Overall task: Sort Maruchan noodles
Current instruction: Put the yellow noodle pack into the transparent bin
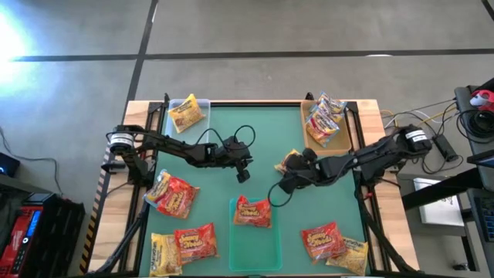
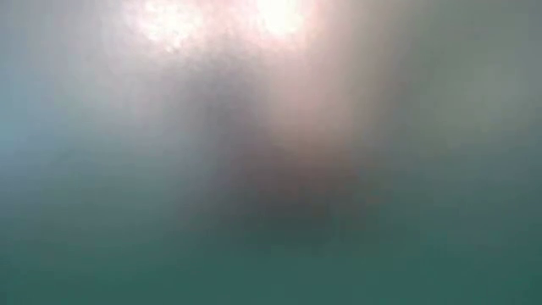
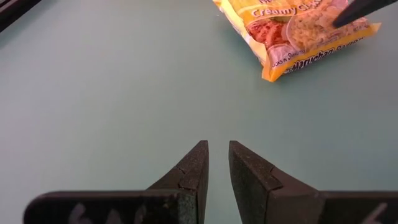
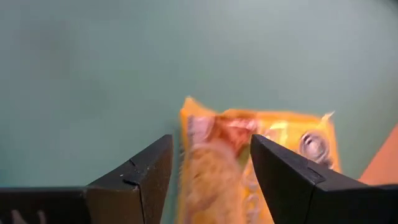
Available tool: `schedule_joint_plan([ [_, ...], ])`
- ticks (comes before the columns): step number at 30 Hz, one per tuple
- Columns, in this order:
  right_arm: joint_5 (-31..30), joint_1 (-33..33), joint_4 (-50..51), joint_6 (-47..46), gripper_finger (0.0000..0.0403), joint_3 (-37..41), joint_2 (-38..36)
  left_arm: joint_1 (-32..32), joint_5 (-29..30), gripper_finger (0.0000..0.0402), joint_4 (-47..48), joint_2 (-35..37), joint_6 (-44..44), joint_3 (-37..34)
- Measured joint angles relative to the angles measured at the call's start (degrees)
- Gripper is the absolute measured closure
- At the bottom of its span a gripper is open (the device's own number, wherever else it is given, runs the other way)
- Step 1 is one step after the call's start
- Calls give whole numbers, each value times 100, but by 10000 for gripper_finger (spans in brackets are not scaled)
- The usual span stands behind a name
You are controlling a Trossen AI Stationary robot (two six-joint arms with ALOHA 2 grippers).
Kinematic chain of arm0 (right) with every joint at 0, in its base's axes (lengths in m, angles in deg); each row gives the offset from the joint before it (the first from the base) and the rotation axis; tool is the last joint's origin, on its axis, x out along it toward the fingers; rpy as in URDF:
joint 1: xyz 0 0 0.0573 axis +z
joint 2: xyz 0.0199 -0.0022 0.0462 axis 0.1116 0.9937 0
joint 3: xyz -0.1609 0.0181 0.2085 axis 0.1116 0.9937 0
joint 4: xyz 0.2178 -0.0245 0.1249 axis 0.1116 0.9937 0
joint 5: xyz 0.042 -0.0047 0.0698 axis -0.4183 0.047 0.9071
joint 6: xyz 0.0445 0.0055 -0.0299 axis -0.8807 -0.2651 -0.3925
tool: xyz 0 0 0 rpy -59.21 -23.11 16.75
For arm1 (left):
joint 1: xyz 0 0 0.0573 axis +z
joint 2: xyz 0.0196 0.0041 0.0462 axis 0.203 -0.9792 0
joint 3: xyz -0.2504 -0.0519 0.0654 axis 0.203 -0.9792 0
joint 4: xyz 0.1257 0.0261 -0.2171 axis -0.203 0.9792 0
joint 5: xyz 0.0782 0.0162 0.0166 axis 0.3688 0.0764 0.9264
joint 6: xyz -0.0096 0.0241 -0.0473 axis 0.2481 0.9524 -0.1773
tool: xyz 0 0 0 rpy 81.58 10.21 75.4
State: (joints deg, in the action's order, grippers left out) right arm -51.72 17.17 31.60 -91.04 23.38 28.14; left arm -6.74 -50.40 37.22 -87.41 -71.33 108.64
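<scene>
A yellow Maruchan noodle packet lies flat on the green mat at mid-table. My right gripper hangs over it, open, slanting down from the table's right; part of the packet shows between the fingers. My left gripper hovers left of it over bare mat, its fingers nearly together with nothing between them. One yellow packet lies in the clear tray, several in the brown tray, and a red-orange one in the green tray. My right gripper's fingers stand on either side of the yellow packet's near part, coming slanting down from the table's right. I cannot tell whether they touch it. The packet lies flat on the mat.
Loose packets lie on the mat: red-orange and pale ones at the left, two at the near left, two at the near right. Cables loop beside each gripper. The mat's far middle is bare.
</scene>
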Motion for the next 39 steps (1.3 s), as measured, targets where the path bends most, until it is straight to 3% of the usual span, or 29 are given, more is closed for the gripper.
schedule_joint_plan([
  [4, 755, -32, 904, -787, 197, -241, -30, 0, 0, 355, 4, 0, 0, -1],
  [10, 914, -33, 2362, -1896, 197, -368, 7, 0, 0, 355, -13, 0, 0, -1],
  [14, 1126, -28, 2587, -2073, 197, -363, 7, 0, -1, 355, -14, 0, 0, -1],
  [27, 917, -134, 1523, -1173, 197, -356, 449, 0, -4, 355, -20, 0, 0, -1],
  [39, -220, -369, -118, 435, 197, -352, 1135, 0, -7, 355, -24, 2, -2, -1],
])
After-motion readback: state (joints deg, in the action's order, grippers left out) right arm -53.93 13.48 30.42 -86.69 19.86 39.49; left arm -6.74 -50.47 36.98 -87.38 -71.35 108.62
